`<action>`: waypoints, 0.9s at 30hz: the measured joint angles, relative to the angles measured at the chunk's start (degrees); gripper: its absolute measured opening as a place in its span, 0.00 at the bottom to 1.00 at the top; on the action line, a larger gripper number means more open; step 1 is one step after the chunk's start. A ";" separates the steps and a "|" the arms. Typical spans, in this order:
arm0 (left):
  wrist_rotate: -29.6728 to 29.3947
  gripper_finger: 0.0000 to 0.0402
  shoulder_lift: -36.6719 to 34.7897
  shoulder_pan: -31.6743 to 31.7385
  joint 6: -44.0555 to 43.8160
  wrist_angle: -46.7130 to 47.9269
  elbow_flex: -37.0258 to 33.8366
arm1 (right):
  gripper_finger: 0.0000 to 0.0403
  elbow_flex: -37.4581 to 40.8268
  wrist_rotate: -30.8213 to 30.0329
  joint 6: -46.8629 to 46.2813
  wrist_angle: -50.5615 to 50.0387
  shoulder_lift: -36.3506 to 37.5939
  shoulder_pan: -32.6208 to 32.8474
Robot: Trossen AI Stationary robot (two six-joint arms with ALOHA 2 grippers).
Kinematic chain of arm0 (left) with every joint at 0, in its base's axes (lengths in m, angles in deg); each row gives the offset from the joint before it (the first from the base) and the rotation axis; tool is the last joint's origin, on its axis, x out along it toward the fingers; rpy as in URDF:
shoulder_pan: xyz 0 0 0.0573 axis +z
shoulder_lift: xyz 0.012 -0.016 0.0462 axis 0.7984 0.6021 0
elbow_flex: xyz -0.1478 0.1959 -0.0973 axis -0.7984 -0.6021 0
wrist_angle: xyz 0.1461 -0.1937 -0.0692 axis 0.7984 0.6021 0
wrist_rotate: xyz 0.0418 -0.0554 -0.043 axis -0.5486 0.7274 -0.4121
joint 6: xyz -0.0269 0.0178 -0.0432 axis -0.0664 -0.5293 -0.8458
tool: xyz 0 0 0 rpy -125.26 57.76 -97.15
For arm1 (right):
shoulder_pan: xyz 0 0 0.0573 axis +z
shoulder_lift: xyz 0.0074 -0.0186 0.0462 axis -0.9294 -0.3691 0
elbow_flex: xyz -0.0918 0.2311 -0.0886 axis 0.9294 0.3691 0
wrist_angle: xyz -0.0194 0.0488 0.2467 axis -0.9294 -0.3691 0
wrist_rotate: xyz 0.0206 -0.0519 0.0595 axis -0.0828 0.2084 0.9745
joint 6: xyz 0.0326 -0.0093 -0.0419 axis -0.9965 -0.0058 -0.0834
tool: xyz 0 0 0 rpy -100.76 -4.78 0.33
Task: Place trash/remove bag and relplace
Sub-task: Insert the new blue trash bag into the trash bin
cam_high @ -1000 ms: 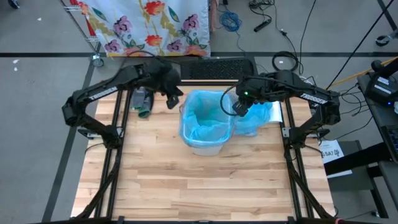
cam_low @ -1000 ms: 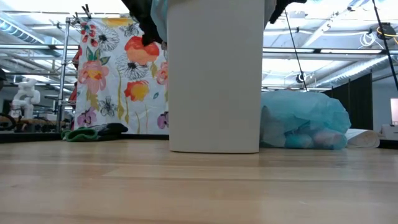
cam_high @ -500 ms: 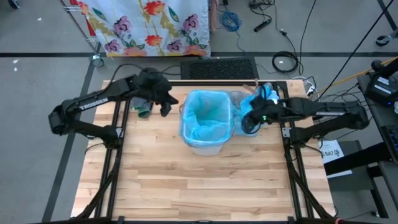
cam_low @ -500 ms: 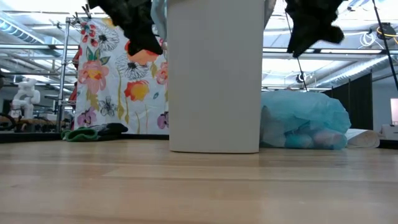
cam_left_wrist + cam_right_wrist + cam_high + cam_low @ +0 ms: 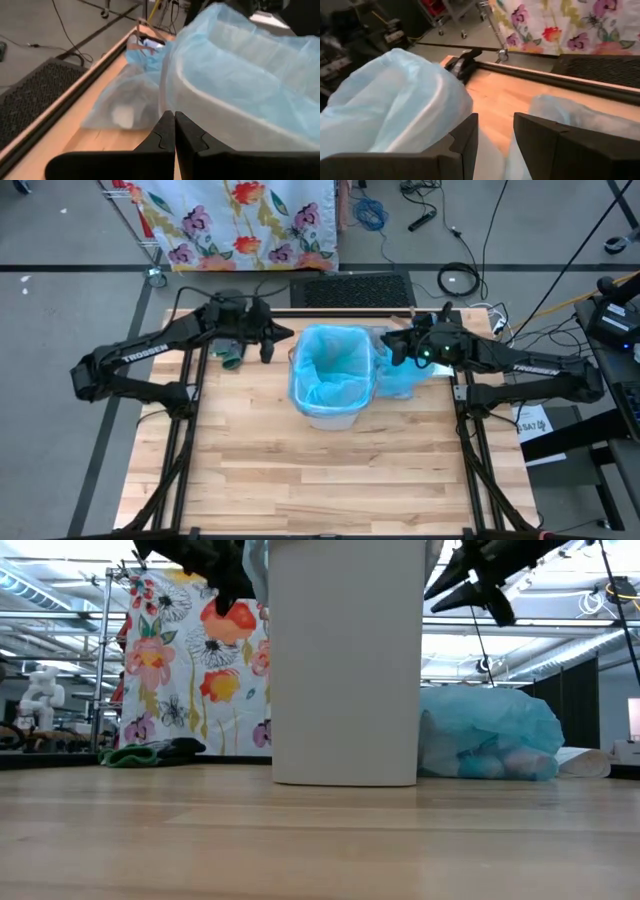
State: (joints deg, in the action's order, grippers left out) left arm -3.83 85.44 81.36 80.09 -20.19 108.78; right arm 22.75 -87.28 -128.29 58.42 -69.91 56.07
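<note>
1. Trash bin [image 5: 333, 392], a smooth white upright tub, stands mid-worktop [image 5: 320, 480], freshly lined with thin, crinkled light-blue film.
2. Left tool [image 5: 268, 343], pressed together, hovers just beside the bin's left rim.
3. Right tool [image 5: 392, 347], fingers spread, hangs just right of the bin, nearer the filled bag.
4. That tied bag [image 5: 490, 735], soft and lumpy, slumps against the bin's right side, likely ready for removal.

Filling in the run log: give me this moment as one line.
bin: upright, fresh blue liner fitted | full bag: on table right of bin | left gripper: shut, empty, beside bin | right gripper: open, over full bag
</note>
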 joint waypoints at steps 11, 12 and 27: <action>1.63 0.00 3.67 -2.71 0.01 -0.44 -0.02 | 0.29 0.00 8.83 2.69 6.18 -8.96 -0.41; 2.17 0.00 4.17 -2.76 0.00 -0.31 -0.02 | 0.29 0.00 9.54 2.72 6.19 -9.98 -0.40; 1.98 0.00 10.51 -4.89 -1.49 1.43 -0.04 | 0.29 0.02 12.39 2.44 1.58 -16.33 -0.26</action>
State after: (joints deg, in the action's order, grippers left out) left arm -1.85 95.95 76.46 78.60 -18.77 108.74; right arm 22.77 -74.89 -125.84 60.00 -86.24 55.81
